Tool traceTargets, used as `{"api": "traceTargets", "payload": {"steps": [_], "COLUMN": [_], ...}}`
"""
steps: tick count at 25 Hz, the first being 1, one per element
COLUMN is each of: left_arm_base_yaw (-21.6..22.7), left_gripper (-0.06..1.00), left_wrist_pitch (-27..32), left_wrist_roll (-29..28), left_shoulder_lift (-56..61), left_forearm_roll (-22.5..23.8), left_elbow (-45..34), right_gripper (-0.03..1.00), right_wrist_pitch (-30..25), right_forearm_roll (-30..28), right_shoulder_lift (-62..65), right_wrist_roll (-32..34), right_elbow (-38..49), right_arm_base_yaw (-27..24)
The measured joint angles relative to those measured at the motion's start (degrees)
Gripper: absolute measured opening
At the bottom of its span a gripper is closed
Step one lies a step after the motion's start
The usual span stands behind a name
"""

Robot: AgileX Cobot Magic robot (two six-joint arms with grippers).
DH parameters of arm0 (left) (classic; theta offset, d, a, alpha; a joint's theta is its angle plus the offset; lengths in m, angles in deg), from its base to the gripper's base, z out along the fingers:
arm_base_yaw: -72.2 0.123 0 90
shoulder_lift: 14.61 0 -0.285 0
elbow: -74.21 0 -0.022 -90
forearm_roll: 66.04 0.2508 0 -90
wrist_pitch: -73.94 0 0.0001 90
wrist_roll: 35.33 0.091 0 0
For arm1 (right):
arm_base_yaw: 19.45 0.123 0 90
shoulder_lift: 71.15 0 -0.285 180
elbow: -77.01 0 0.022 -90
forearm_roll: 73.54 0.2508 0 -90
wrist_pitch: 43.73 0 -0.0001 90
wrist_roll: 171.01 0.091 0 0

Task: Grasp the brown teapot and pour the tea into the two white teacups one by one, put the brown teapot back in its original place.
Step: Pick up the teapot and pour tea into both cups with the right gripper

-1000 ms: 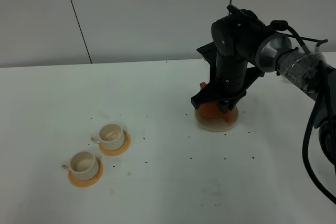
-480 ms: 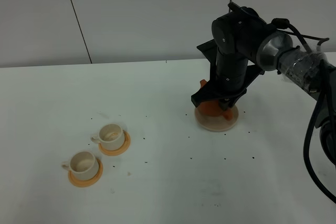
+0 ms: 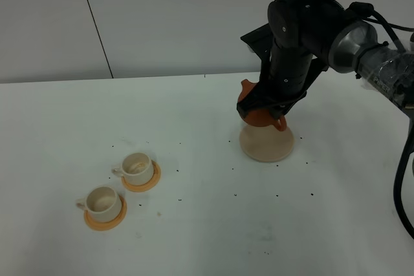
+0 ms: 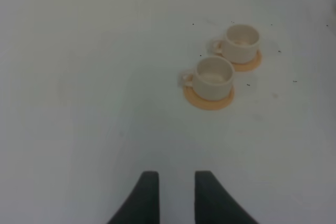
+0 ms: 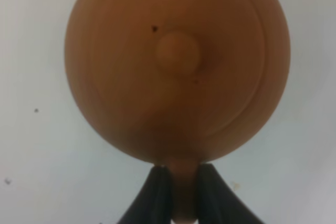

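Note:
My right gripper [image 3: 279, 113] is shut on the loop handle of the brown teapot [image 3: 260, 116] and holds it lifted just above the beige coaster [image 3: 266, 145]. The right wrist view shows the teapot [image 5: 177, 64] from above, lid knob in the middle, with my fingers [image 5: 159, 192] clamped on its handle. The two white teacups [image 3: 137, 167] [image 3: 103, 202] stand on orange saucers at the table's front left. They also show in the left wrist view [image 4: 242, 42] [image 4: 213, 77], ahead of my left gripper [image 4: 171, 184], which hangs with a small gap between its fingers, holding nothing.
Small dark specks are scattered over the white table [image 3: 207, 224]. A grey wall stands behind the table. My right arm [image 3: 369, 63] reaches in from the right edge above the coaster.
My right gripper has lifted the teapot off the beige coaster, straight up; the coaster now shows bare. The cups have not moved.

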Motion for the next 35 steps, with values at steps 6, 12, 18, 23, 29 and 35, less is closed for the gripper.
{"api": "traceTargets", "payload": {"steps": [6, 12, 18, 23, 29, 35], "left_arm_base_yaw": [0.0, 0.0, 0.0, 0.0, 0.0, 0.0], "left_gripper": [0.24, 0.24, 0.24, 0.24, 0.24, 0.24], "left_wrist_pitch": [0.0, 0.0, 0.0, 0.0, 0.0, 0.0], "left_wrist_roll": [0.0, -0.1, -0.2, -0.1, -0.1, -0.1], "left_shoulder_lift": [0.0, 0.0, 0.0, 0.0, 0.0, 0.0], "left_forearm_roll": [0.0, 0.0, 0.0, 0.0, 0.0, 0.0], "left_elbow": [0.0, 0.0, 0.0, 0.0, 0.0, 0.0], "right_gripper": [0.1, 0.1, 0.1, 0.1, 0.1, 0.1], "right_wrist_pitch": [0.0, 0.0, 0.0, 0.1, 2.9, 4.3], "right_forearm_roll": [0.3, 0.4, 0.9, 0.9, 1.1, 0.1], "right_shoulder_lift": [0.1, 0.1, 0.1, 0.1, 0.1, 0.1], "right_wrist_roll": [-4.1, -9.6, -13.7, -16.0, -18.1, -19.1], "right_elbow": [0.0, 0.0, 0.0, 0.0, 0.0, 0.0], "right_arm_base_yaw": [2.5, 5.6, 7.7, 9.6, 11.8, 12.3]}}
